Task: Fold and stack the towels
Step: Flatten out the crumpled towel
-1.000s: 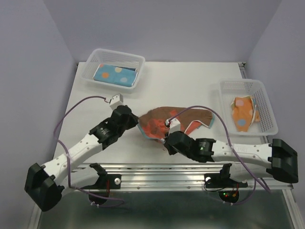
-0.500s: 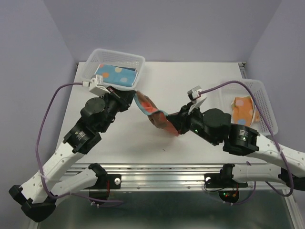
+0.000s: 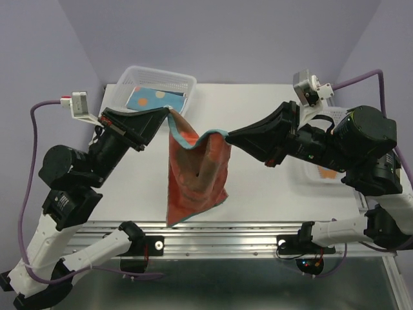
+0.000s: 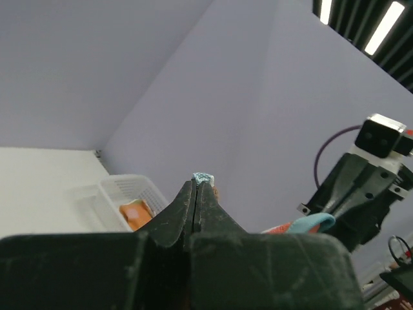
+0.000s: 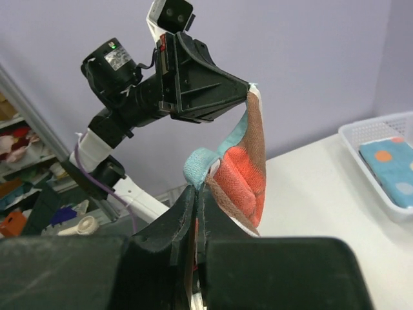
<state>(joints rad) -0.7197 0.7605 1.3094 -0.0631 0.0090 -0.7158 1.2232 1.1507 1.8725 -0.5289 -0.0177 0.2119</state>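
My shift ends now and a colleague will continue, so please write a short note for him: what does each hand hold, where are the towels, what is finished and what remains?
Left hand: shut on one top corner of the brown-red towel.
Right hand: shut on the other top corner.
The towel hangs between them over the table, sagging in the middle, not yet folded.
Done: one folded light blue dotted towel lies in the far-left basket.
Left: fold the held towel and stack it. An orange towel waits in the right basket.
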